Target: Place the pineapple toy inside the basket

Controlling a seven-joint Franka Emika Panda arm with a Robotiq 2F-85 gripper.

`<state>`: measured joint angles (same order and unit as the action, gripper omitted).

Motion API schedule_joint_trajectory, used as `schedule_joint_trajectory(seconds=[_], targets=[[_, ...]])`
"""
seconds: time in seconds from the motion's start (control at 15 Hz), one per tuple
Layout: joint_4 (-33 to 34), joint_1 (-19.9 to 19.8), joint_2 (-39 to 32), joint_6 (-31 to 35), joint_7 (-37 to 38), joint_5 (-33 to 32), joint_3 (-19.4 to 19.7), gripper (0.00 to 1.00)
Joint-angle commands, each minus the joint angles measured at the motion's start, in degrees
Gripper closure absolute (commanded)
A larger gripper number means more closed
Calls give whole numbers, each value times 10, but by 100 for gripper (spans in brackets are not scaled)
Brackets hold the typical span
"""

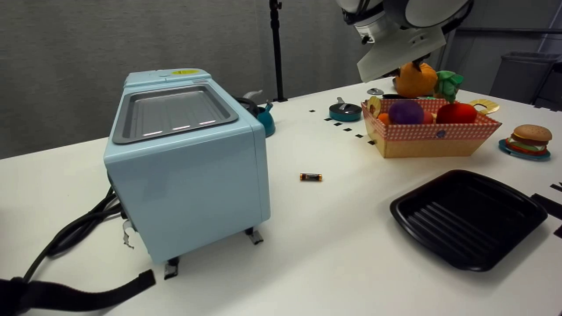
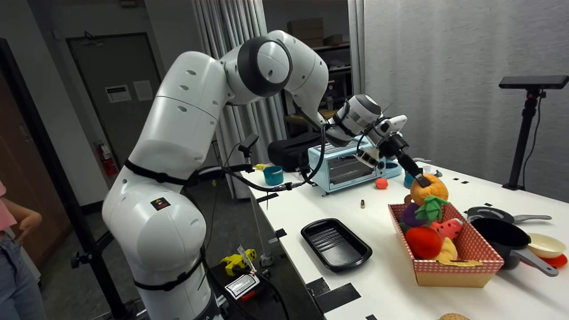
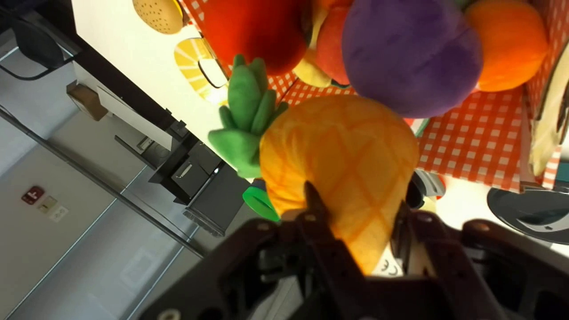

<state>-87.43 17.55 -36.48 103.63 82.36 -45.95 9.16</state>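
Pineapple toy point(image 3: 342, 146) is being gripped between the fingers of the pincer point(image 3: 355, 202), higher than the rim of the basket point(image 1: 428, 149); whether directly over it cannot be told. A purple fruit point(image 3: 409, 58) and a red fruit point(image 3: 262, 35) are being held in the basket. Near the basket, a black tray point(image 1: 474, 215) and a toy burger point(image 1: 529, 137) are being carried by the bench point(image 1: 342, 228).
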Motion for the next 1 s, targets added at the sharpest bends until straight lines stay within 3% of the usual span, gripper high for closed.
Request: schedule_joint_trajectory(seconds=[0.0,0.13,0.2,0.33,0.67,0.93], targets=[[-4,-22,13,4,-9,-11,-28,31],[-5,-26,15,9,-14,-11,-34,17],[-80,-43,70,43,-8,-26,-24,8],[-106,-54,94,56,-15,-36,-27,0],[-148,-93,141,105,-43,-41,-33,0],[-186,-109,179,199,-76,-38,-49,0]])
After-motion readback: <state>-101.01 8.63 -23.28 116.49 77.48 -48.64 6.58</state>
